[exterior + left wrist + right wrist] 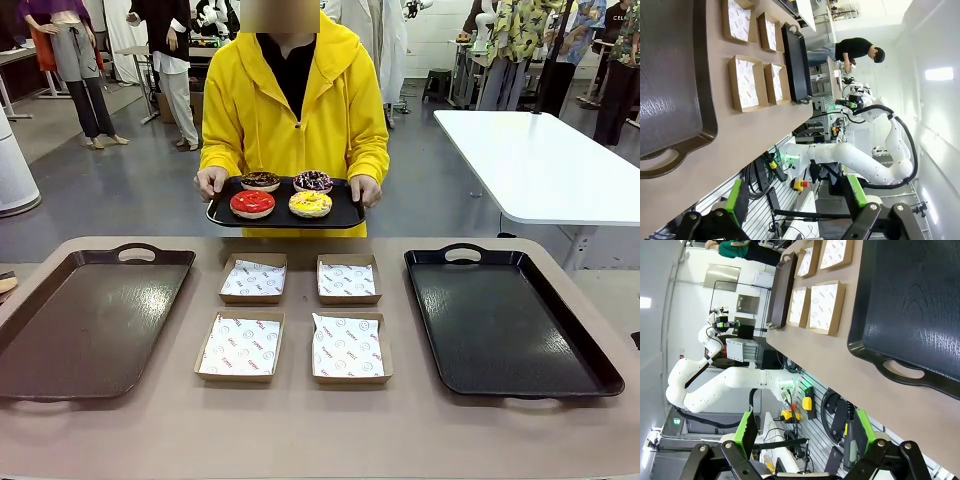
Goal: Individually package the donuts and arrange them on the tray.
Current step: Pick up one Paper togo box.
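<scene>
Tan tabletop (300, 430) sits btwn you and a person (295, 110) in a yellow hoodie. Your left gripper (796, 200) stands wide open w/ nothing btwn its green pads (735, 202); it hangs back past the table's near edge, looking along the top. Same for your right gripper (805, 432): jaws spread wide, nothing held, also back off the edge. Closest to the left gripper lies the big brown tray (670, 75); closest to the right one, the big black tray (915, 305). Btwn those two trays, four shallow cardboard boxes (240, 346) w/ printed white paper sit in a 2x2 block, each apart from the next. Beyond the far edge the person holds a small black tray (345, 215) by both ends. On it, 2x2: red donut (252, 203) and yellow donut (310, 204) nearer you, chocolate donut (260, 180) and purple donut (313, 181) behind them.
</scene>
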Controlling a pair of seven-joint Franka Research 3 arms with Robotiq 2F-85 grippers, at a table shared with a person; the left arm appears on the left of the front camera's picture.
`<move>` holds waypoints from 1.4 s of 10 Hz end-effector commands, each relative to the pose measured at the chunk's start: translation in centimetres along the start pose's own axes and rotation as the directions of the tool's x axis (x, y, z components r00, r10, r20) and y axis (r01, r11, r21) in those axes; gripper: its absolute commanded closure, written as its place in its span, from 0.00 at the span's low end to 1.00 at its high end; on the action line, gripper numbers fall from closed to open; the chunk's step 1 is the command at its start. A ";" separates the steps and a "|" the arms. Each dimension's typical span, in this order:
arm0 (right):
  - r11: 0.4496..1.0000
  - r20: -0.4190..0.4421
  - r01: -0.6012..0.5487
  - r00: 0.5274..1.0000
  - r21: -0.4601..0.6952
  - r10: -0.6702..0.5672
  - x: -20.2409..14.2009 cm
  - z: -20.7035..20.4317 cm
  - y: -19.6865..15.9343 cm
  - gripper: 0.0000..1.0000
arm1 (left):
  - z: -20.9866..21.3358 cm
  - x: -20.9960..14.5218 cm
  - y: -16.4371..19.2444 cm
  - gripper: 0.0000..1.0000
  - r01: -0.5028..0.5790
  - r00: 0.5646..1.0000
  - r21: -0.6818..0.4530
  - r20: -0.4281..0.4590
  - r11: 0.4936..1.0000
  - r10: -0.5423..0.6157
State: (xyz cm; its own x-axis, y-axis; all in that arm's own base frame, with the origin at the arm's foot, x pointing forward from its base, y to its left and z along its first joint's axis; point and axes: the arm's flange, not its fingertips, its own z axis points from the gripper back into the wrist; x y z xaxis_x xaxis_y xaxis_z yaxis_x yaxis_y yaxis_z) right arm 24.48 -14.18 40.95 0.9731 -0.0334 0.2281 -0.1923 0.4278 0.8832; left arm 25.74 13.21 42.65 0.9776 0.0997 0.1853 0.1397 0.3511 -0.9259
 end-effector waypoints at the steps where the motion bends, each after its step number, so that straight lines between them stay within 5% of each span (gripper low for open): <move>1: 1.000 0.013 -0.014 1.000 0.023 0.014 0.2 0.1 -0.1 0.00 | 0.2 0.0 -0.2 0.00 0.017 1.000 -0.012 0.008 1.000 -0.017; 14: 0.999 0.021 0.032 0.999 -0.011 -0.032 1.5 -0.7 1.1 0.00 | 0.2 0.0 -0.2 0.00 0.017 1.000 -0.012 0.008 1.000 -0.017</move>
State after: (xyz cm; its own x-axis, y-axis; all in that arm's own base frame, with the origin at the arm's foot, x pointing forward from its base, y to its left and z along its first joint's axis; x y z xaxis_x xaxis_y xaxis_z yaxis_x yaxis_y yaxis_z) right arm 24.76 -13.88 41.14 0.9739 -0.0337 0.2244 -0.1885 0.4304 0.8828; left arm 25.77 13.16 42.67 0.9778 0.0978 0.1854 0.1403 0.3518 -0.9255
